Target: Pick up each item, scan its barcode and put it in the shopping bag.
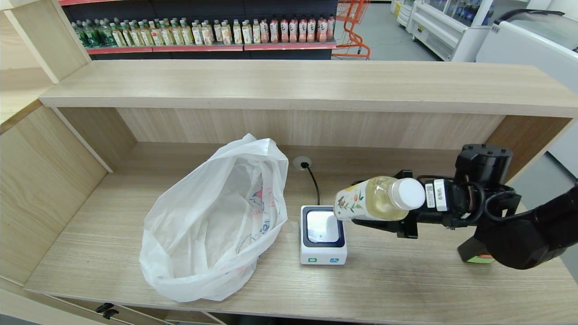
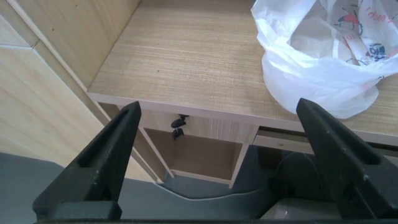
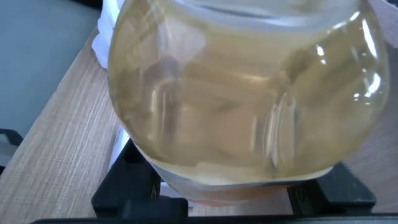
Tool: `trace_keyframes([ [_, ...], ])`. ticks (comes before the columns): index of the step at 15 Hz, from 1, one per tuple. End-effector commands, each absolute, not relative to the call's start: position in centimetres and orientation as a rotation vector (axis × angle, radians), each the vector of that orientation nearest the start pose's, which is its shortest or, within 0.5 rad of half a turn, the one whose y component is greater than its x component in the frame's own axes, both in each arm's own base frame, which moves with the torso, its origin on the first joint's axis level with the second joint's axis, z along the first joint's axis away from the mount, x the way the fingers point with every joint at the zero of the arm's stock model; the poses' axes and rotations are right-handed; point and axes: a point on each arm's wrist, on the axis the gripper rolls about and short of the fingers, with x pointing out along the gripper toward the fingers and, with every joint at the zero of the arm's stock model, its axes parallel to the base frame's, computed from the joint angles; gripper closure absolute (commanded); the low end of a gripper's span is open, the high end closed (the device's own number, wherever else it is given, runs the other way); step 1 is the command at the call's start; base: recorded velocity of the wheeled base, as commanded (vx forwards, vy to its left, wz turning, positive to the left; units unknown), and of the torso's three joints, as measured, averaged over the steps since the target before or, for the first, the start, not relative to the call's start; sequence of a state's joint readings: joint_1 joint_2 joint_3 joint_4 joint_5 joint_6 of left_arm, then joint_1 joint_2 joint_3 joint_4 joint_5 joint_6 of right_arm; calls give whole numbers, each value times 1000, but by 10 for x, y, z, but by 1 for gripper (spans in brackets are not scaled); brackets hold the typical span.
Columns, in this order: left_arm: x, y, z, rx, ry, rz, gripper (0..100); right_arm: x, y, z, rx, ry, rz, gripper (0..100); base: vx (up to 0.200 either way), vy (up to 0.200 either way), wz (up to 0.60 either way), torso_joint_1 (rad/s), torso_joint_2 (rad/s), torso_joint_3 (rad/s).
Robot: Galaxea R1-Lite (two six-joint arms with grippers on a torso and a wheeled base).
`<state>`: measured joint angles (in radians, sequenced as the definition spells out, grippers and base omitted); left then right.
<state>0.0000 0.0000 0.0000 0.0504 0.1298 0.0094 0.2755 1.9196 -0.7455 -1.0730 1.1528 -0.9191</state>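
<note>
My right gripper (image 1: 397,212) is shut on a drink bottle (image 1: 377,198) with pale yellow liquid, a flowered label and a white cap. It holds the bottle on its side, its bottom end just over the right edge of the white barcode scanner (image 1: 323,234). Close up, the bottle (image 3: 249,93) sits between the dark fingers (image 3: 134,193). The white plastic shopping bag (image 1: 216,221) lies open on the counter left of the scanner. My left gripper (image 2: 217,162) hangs open off the counter's front edge, near the bag (image 2: 323,56).
The wooden counter (image 1: 406,280) has a raised back shelf and side walls. A cable (image 1: 314,183) runs from the scanner to a hole in the counter. A dark item with a red-green base (image 1: 474,253) stands behind my right arm. A drawer handle (image 2: 178,124) shows below the counter edge.
</note>
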Motion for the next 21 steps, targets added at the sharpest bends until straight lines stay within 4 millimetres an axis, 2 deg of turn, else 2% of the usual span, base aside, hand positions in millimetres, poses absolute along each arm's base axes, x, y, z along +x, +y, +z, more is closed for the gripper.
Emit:
trace_keyframes([
  [1, -23, 3, 70, 13, 53, 130, 0, 316, 118, 124, -694, -550, 1392, 100, 0, 0, 0, 0, 0, 0],
  [3, -23, 3, 70, 12, 51, 130, 0, 319, 126, 116, -699, -579, 1404, 100, 0, 0, 0, 0, 0, 0],
  [7, -23, 3, 70, 12, 51, 130, 0, 328, 130, 106, -698, -579, 1406, 100, 0, 0, 0, 0, 0, 0],
  [14, -23, 3, 70, 12, 51, 130, 0, 340, 138, 101, -705, -620, 1416, 100, 0, 0, 0, 0, 0, 0],
  [21, -23, 3, 70, 12, 51, 130, 0, 340, 138, 102, -706, -625, 1414, 100, 0, 0, 0, 0, 0, 0],
])
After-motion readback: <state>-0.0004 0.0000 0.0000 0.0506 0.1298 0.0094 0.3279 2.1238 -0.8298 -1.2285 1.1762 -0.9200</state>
